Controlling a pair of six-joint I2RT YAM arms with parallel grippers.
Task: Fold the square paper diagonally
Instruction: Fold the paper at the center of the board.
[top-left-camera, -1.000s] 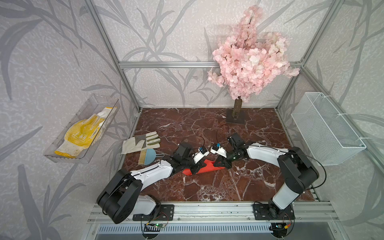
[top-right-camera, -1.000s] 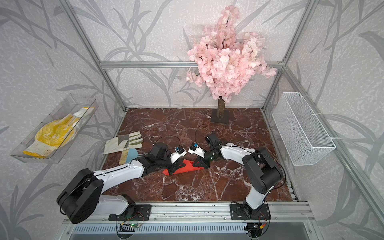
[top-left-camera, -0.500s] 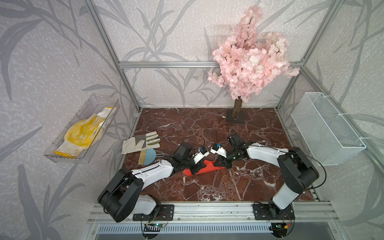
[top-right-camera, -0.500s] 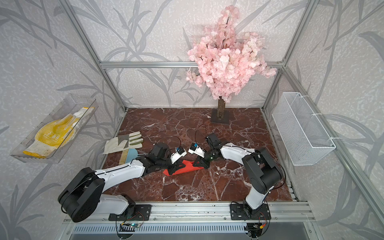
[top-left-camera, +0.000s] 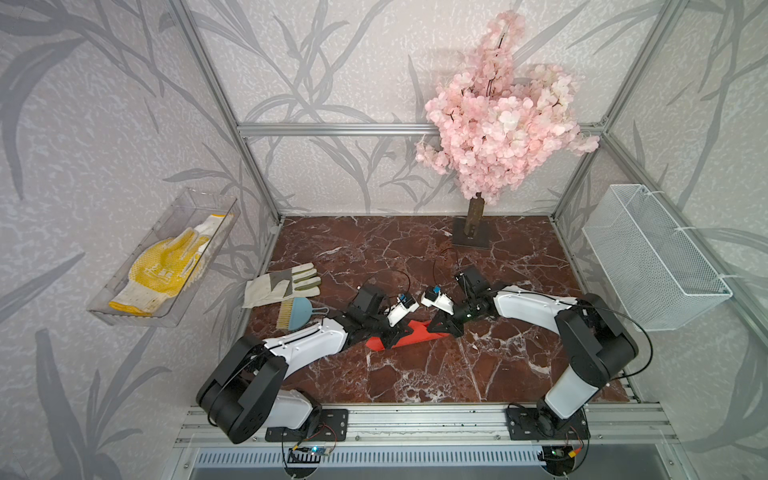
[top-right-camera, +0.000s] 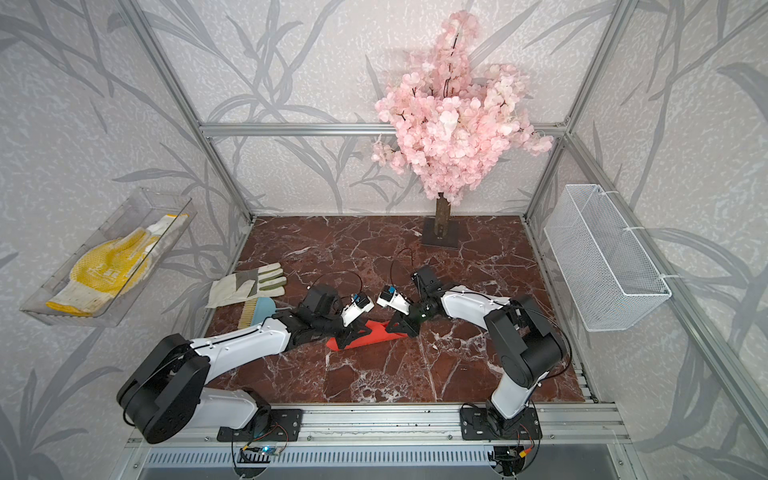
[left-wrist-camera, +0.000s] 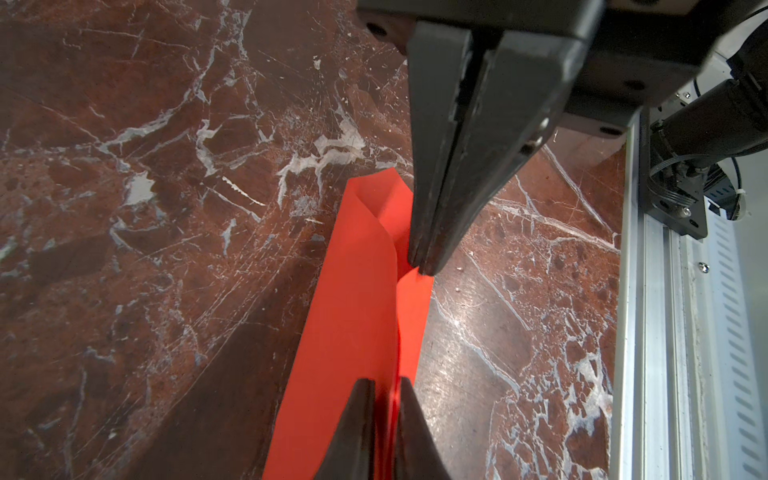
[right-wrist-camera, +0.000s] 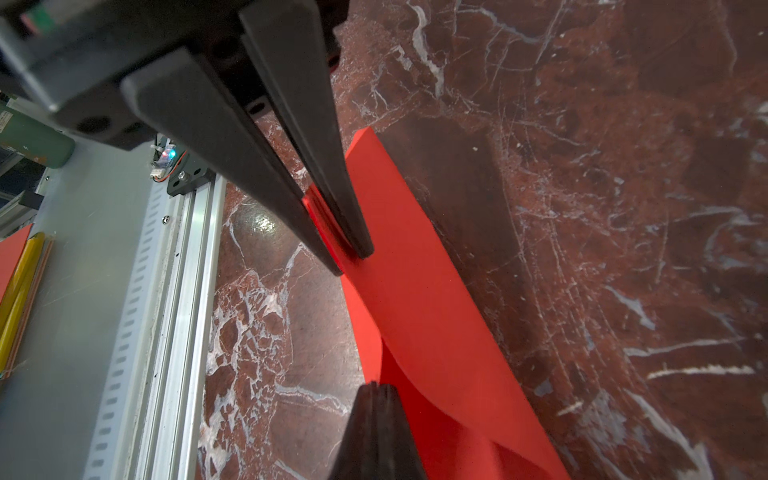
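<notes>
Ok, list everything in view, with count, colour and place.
thin red-orange paper sheet: one, red-orange, mid-table between the grippers
pale grey-white work glove: one, grey-white, table's left edge
light blue bristled brush: one, blue, beside that glove
pink artificial blossom tree: one, pink, table's back
clear plastic tray: one, transparent, left wall
yellow-dotted knit glove: one, yellow-white, in the tray
white wire basket: one, white, right wall
red-brown marble tabletop: one, red-brown, underneath
left gripper: one, black, shut on the paper
right gripper: one, black, shut, tip at the paper

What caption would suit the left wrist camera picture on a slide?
The left gripper and right gripper each pinch the loosely folded square paper on the marble table.
</notes>
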